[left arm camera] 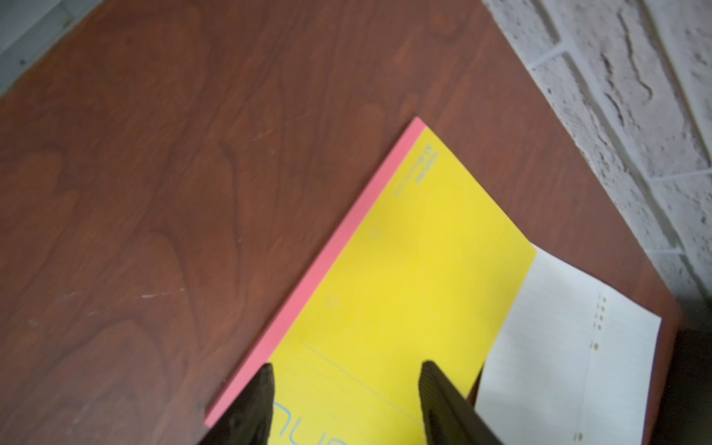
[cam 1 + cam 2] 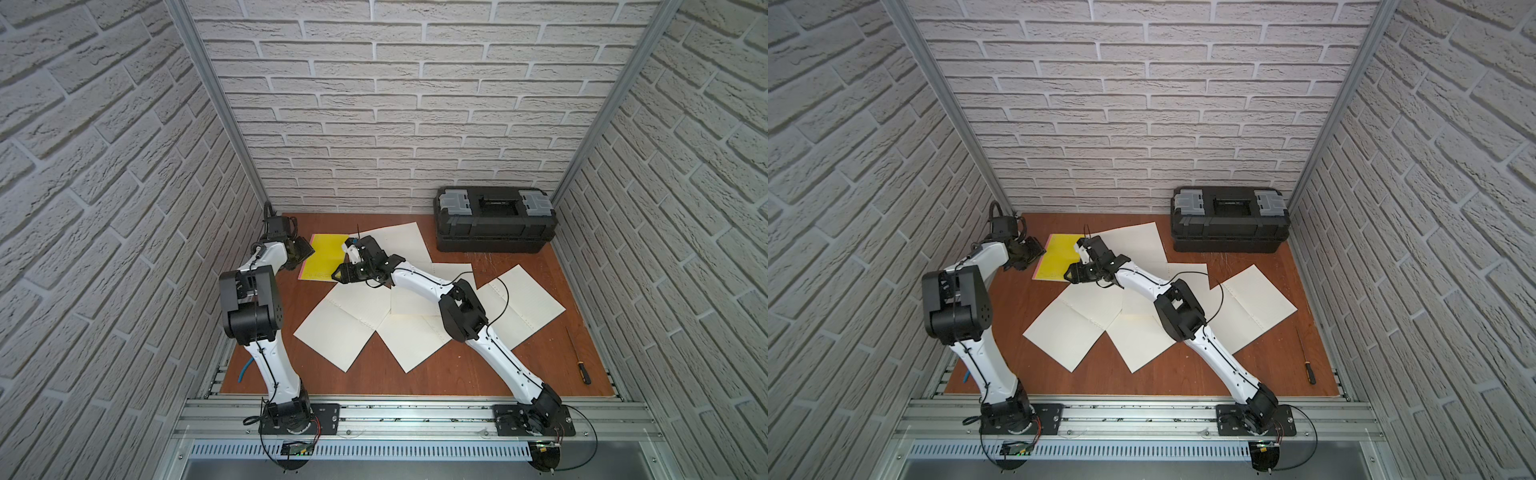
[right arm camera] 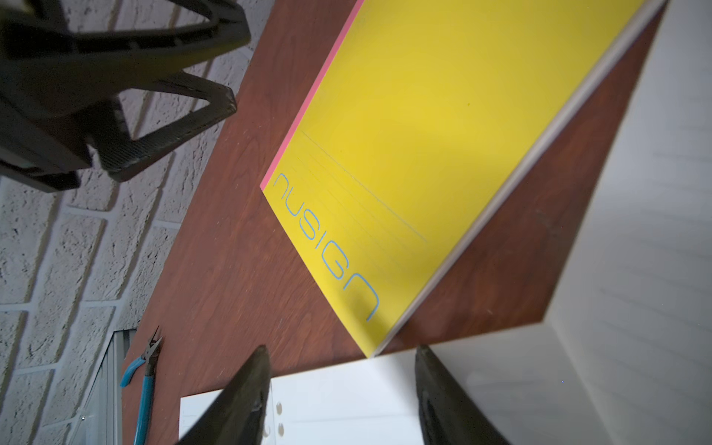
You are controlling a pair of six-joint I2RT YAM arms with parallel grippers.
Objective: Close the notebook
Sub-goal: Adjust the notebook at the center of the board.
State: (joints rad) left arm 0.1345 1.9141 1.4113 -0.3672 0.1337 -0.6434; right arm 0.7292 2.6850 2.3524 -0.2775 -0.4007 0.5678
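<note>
notebook (image 2: pixel 324 255): you see yellow, pink edge, blue lettering
table (image 2: pixel 415 378): red-brown woodgrain
sheets (image 2: pixel 336 328): white
toolbox (image 2: pixel 494 237): black, 2 grey patches

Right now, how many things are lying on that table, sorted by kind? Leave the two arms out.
yellow notebook: 1
loose paper sheets: 5, as far as the overlaps let me tell
black toolbox: 1
screwdriver: 1
blue-handled pliers: 1
Total: 9
</note>
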